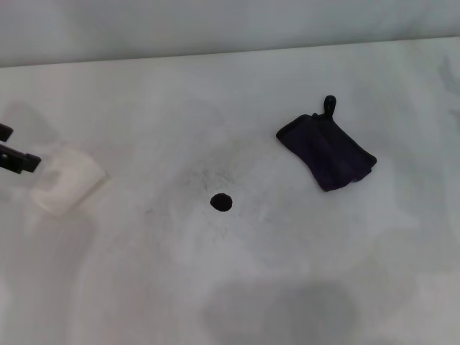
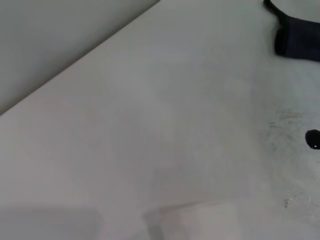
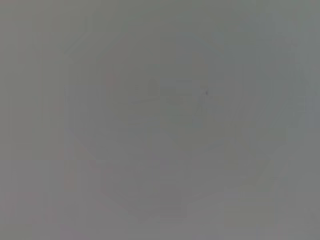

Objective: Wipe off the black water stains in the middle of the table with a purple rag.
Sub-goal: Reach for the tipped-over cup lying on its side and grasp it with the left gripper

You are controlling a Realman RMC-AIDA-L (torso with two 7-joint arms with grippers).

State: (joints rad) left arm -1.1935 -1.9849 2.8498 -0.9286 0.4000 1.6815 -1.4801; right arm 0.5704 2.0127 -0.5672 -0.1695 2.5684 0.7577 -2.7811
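Left gripper [image 1: 18, 159] sits at the far left edge of the head view, only a bit of black hardware showing; it's open. Just beside it on its inboard side is a pale translucent cup [image 1: 67, 180] on the table [image 1: 144, 287], probably what the blot came out of, and the arm is moving next to it rather than parked.

Right gripper isn't visible from the head camera, and its wrist view is a flat grey blank, so its state is unknown. My guess is it's parked off the table.

Black water stain [image 1: 221, 202]: one small round blot near table centre, well inboard of the left gripper, past the cup. Faint grey speckle around it.

Purple rag [image 1: 327, 152] lies folded flat, farther still from the left gripper, beyond the blot toward the robot's right and a bit further back, loop at its far corner. Nothing touching it. The left wrist view catches its edge [image 2: 297, 42] and the blot [image 2: 313, 138], apart from each other.

Rag not yet picked up, nothing wiped. The rag lying on the right suggests a right-arm pick
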